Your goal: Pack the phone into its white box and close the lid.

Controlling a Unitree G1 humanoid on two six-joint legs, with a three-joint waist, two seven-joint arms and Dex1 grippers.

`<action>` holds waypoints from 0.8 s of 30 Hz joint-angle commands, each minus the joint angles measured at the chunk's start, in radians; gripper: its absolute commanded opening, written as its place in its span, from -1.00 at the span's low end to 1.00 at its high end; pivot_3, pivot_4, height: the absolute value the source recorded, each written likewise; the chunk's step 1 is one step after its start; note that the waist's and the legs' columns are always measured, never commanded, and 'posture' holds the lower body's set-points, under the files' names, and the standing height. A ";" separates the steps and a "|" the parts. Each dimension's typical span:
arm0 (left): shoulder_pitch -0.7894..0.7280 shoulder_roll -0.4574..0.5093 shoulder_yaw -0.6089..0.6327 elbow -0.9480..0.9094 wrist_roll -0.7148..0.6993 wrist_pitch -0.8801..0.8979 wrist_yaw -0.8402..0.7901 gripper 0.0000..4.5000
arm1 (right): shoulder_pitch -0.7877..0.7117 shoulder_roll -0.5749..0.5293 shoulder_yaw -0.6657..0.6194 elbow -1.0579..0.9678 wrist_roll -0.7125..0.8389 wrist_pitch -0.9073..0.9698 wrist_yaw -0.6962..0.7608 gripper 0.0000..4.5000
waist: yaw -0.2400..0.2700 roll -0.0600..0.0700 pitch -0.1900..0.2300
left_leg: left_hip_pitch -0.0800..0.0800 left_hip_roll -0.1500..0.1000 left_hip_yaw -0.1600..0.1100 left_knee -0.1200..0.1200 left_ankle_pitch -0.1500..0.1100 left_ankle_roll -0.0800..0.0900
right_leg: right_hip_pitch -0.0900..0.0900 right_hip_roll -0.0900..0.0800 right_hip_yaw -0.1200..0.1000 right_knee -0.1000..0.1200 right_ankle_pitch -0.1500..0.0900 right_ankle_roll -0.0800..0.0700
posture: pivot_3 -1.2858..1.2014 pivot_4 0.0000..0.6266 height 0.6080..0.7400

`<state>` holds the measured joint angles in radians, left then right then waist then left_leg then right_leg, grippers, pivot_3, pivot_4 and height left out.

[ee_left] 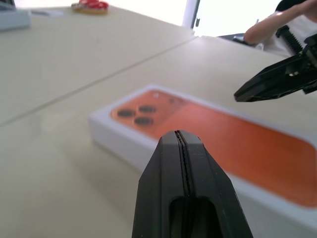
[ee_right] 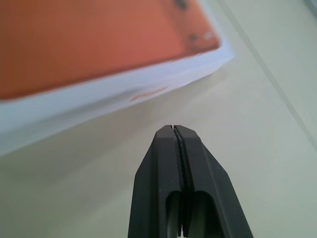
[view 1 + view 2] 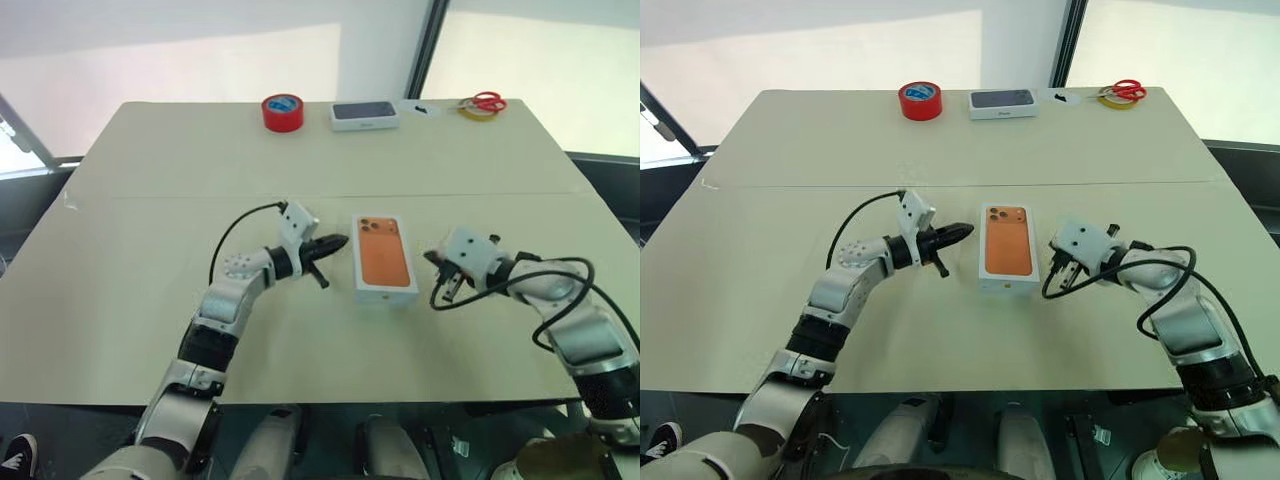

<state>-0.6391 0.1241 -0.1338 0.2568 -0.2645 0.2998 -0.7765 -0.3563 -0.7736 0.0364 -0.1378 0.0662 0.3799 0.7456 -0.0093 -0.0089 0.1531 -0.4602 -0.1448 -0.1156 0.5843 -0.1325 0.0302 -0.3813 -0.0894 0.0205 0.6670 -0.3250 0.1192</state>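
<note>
Left eye view shows you the lid [image 3: 385, 258] closed on its box, lying between your left gripper [image 3: 338, 242] and right gripper [image 3: 436, 258], both pinched shut, empty.

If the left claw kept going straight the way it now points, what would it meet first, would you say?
Most likely the lid on the closed white box: the shut left claw points at its near side, apparently slightly above the table, though depth is uncertain.

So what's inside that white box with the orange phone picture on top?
That can't be seen. The lid, with its orange phone picture, sits closed over the white box, covering everything inside. Whether the phone is in there, the pictures don't show. Under the box is only the table.
</note>
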 commanded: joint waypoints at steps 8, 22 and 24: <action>-0.033 -0.011 -0.123 0.145 0.136 -0.035 0.003 -1.00 | 0.139 -0.044 0.119 -0.126 -0.035 -0.030 0.114 -0.99 | 0.000 0.000 -0.001 | 0.001 0.000 0.000 0.002 -0.001 0.001 | 0.001 0.000 0.000 0.000 0.000 0.000 | 0.03 -0.52 0.94; 0.053 0.043 -0.117 0.025 0.104 -0.002 -0.069 -1.00 | 0.184 -0.046 0.110 -0.207 0.000 -0.011 0.161 -0.99 | 0.001 -0.004 -0.007 | 0.017 0.000 -0.001 0.001 -0.008 0.001 | 0.018 -0.001 -0.001 -0.006 -0.003 0.002 | 0.03 -0.52 0.94; 0.050 0.030 -0.085 0.011 0.084 -0.012 -0.046 -1.00 | 0.164 -0.021 0.083 -0.199 0.027 0.009 0.146 -0.99 | 0.000 -0.004 -0.007 | 0.017 0.000 -0.001 0.000 -0.008 0.001 | 0.017 -0.001 -0.001 -0.006 -0.003 0.002 | 0.03 -0.52 0.94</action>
<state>-0.5913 0.1656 -0.2321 0.2980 -0.1626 0.2936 -0.8275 -0.1990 -0.8095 0.1020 -0.3299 0.0650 0.3686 0.8714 -0.0091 -0.0128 0.1464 -0.4435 -0.1450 -0.1167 0.5845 -0.1402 0.0308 -0.3642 -0.0900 0.0193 0.6612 -0.3275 0.1216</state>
